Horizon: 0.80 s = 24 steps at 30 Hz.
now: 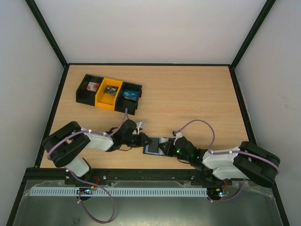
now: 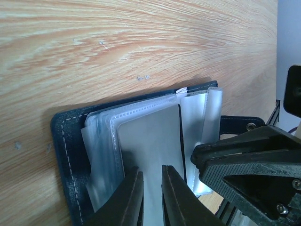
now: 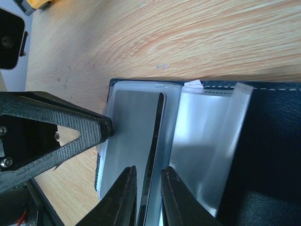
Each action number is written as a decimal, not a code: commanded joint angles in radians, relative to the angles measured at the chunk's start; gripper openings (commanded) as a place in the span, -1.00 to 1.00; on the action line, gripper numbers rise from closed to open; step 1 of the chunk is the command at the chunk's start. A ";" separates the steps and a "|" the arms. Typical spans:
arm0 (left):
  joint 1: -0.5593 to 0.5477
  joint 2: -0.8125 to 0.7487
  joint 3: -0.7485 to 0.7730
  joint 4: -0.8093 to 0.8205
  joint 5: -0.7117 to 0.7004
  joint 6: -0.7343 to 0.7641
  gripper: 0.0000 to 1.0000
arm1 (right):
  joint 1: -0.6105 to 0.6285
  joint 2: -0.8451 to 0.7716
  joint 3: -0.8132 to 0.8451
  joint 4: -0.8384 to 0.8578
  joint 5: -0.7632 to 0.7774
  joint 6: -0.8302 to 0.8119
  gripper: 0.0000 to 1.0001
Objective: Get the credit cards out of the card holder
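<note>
We see the card holder [image 1: 154, 146] lying open between our two arms. Our left gripper [image 2: 151, 173] and right gripper [image 3: 148, 173], jaws narrow, are each open at one of its clear sleeves [image 3: 207, 141].

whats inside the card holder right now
Open on the table, the card holder shows a stack of clear plastic sleeves, the top one with a grey card-shaped sheet inside. What the sleeves beneath hold is covered and cannot be seen.
</note>
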 commanded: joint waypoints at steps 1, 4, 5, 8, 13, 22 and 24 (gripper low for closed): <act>-0.010 0.039 -0.040 0.046 -0.005 -0.008 -0.73 | -0.006 0.006 -0.008 0.038 0.027 0.018 -0.68; -0.019 0.048 -0.045 0.060 -0.003 -0.019 -0.76 | -0.005 0.030 -0.008 0.071 0.015 0.026 -0.69; -0.024 0.049 -0.045 0.062 -0.003 -0.022 -0.76 | -0.006 0.041 -0.006 0.081 0.010 0.029 -0.69; -0.031 0.044 -0.043 0.067 0.000 -0.032 -0.76 | -0.006 0.067 -0.002 0.092 0.010 0.039 -0.69; -0.031 -0.021 -0.037 0.018 -0.020 -0.037 -0.58 | -0.004 0.069 -0.011 0.087 0.028 0.050 -0.71; -0.032 -0.081 -0.007 -0.118 -0.081 0.013 -0.44 | -0.006 0.053 -0.010 0.073 0.036 0.041 -0.71; -0.031 -0.072 -0.009 -0.112 -0.075 0.013 -0.41 | -0.006 0.055 -0.011 0.072 0.036 0.041 -0.71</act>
